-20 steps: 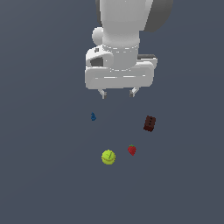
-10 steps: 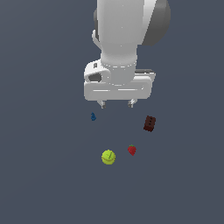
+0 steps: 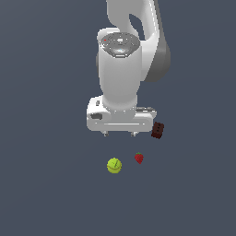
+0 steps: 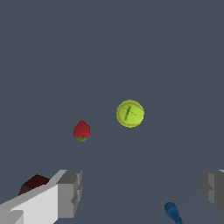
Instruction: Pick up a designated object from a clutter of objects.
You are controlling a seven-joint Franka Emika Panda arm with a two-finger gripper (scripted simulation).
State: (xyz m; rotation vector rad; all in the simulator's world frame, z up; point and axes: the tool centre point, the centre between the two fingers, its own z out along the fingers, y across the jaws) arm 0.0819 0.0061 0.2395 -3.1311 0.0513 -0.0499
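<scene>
Claw (image 3: pixel 120 134) hangs above the worktop (image 3: pixel 46 184) w/ its two fingers spread wide apart, nothing between them. In the exterior view only the two short fingertips (image 3: pixel 106 133) poke out beneath the white hand body of the robot arm (image 3: pixel 120 78). In the wrist view the grey finger pads (image 4: pixel 70 192) sit at opposite edges of the frame, w/ a broad gap between.

Yellow-green ball (image 3: pixel 114 165), marked w/ a faint curved seam, rests on the dark grey worktop, nearer the camera than the claw and roughly in line w/ it in the exterior view. It is the largest item and sits apart from the others, touching none. Wrist view shows it (image 4: pixel 130 113) ahead of the open fingers, not between them.

Red strawberry (image 3: pixel 139 158) lies near the ball, toward the exterior view's right. Dark brown block (image 3: pixel 157 130) sits just beside the claw body on the exterior view's right, partly behind it. Tiny blue figure (image 4: pixel 173 212) shows only in the wrist view, close to one finger.
</scene>
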